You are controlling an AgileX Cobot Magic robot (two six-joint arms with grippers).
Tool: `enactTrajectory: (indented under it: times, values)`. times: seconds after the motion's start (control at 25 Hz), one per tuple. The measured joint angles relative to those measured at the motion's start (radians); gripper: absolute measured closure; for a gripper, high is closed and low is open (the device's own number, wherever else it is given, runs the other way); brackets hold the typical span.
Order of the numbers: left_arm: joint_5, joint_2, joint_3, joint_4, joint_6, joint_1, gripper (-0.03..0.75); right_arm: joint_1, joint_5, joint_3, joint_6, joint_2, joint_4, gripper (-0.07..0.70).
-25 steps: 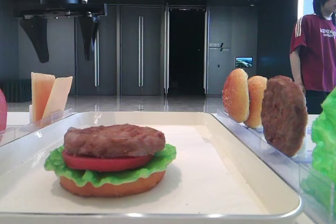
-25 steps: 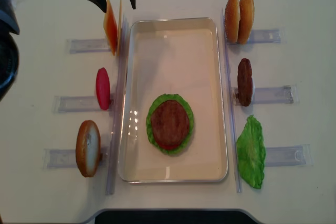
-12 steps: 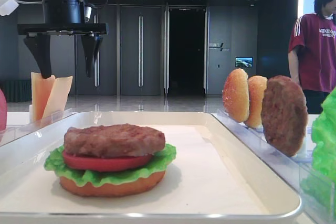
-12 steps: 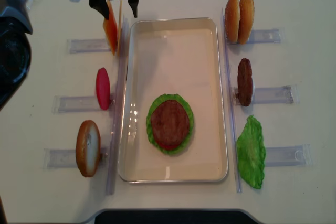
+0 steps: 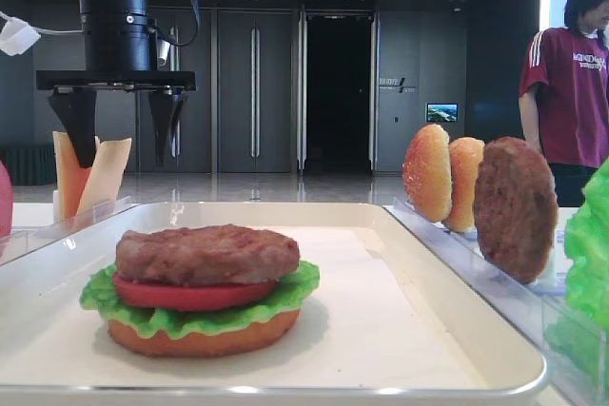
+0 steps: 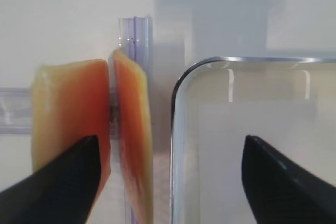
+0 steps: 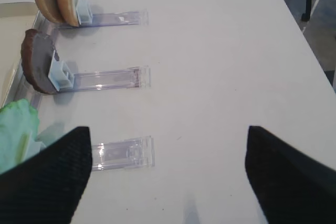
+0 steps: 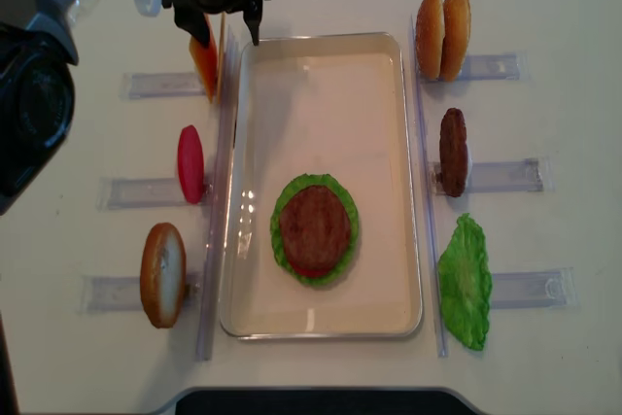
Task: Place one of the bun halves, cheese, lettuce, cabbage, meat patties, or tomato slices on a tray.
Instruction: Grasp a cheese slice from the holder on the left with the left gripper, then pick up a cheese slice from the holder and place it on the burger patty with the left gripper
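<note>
The left gripper [image 8: 220, 24] hung with its jaws spread wide, straddling one of the two upright slices in the rack just left of the tray [image 8: 321, 323]. The cheese [image 6: 134, 145], the paler slice nearer the tray, stood between the fingers, apart from both; the more orange slice [image 6: 71, 114] stood just beside the left finger [image 6: 58, 182]. The wrist view cut off the lower parts of both slices. The right gripper [image 7: 168, 177] was also spread wide over bare table, holding nothing.
</note>
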Motion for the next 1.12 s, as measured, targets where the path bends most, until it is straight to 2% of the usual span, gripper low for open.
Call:
enactTrajectory:
  times: [0.08, 0.2, 0.44, 0.56, 0.84, 1.12]
  values:
    - [0.003, 0.003, 0.0, 0.01, 0.001, 0.0, 0.124, 0.0, 0.0, 0.0, 0.0, 0.0, 0.001, 0.039]
    - [0.013, 0.005, 0.0, 0.027, 0.003, 0.0, 0.23, 0.0, 0.0, 0.0, 0.0, 0.0, 0.004, 0.039]
    - [0.038, 0.005, 0.0, 0.038, 0.029, 0.0, 0.542, 0.0, 0.0, 0.0, 0.0, 0.0, 0.004, 0.039]
    - [0.051, 0.005, 0.0, 0.05, 0.042, 0.0, 0.665, 0.0, 0.0, 0.0, 0.0, 0.0, 0.005, 0.039]
    - [0.055, 0.005, -0.004, 0.053, 0.076, -0.005, 0.687, 0.0, 0.0, 0.0, 0.0, 0.0, 0.001, 0.039]
    - [0.058, -0.065, -0.004, -0.014, 0.083, -0.025, 0.687, 0.0, 0.0, 0.0, 0.0, 0.0, 0.002, 0.039]
